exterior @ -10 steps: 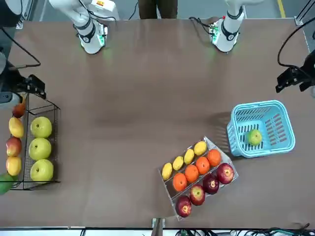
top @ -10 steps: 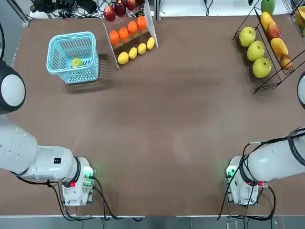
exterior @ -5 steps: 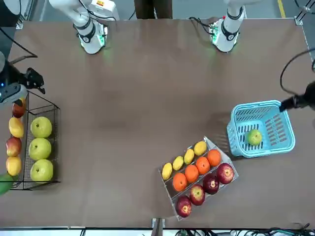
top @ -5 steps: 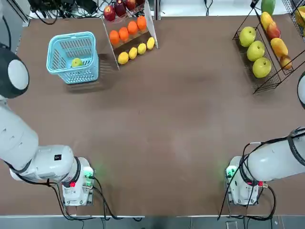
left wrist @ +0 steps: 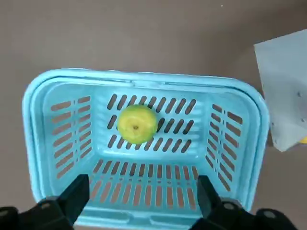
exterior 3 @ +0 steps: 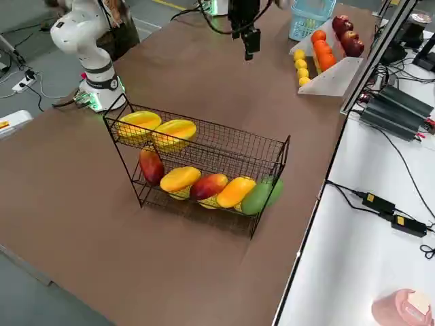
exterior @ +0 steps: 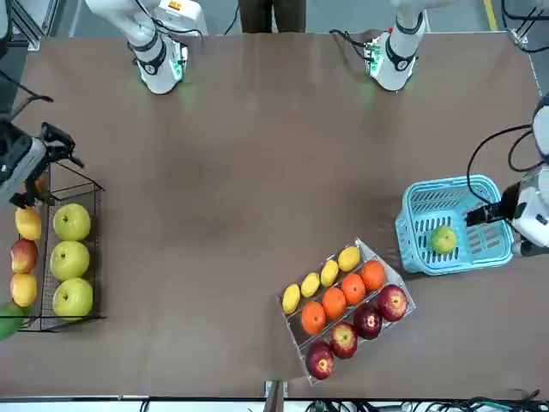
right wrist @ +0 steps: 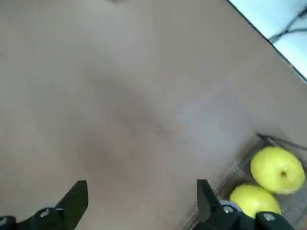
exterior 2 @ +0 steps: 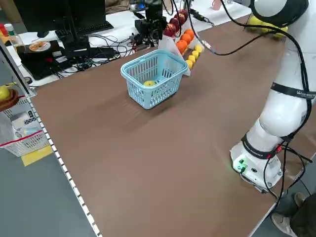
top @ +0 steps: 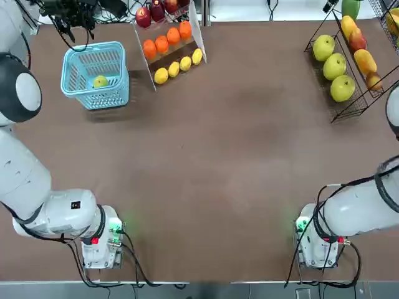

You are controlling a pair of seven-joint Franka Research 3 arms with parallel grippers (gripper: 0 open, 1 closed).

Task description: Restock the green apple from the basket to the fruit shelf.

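The green apple (left wrist: 137, 124) lies alone on the floor of the light blue basket (top: 93, 48) at the table's far left; it also shows as the apple (top: 100, 81). My left gripper (left wrist: 141, 201) hangs open high above the basket, its fingers straddling the near wall, apart from the apple. The black wire fruit shelf (top: 340, 113) stands at the far right with large yellow-green fruits (right wrist: 277, 170) on its lower tier. My right gripper (exterior: 58, 137) hovers open over the table beside the shelf, holding nothing.
A white-sided slanted stand (top: 198, 28) of lemons, oranges and red apples stands just right of the basket. The shelf's upper tiers hold mangoes (exterior 3: 204, 185). Cables and power supplies lie beyond the table's far edge.
My left gripper has swung in from the table's left side to a spot over the basket. The right gripper has shifted slightly near the shelf. The apple has not moved.
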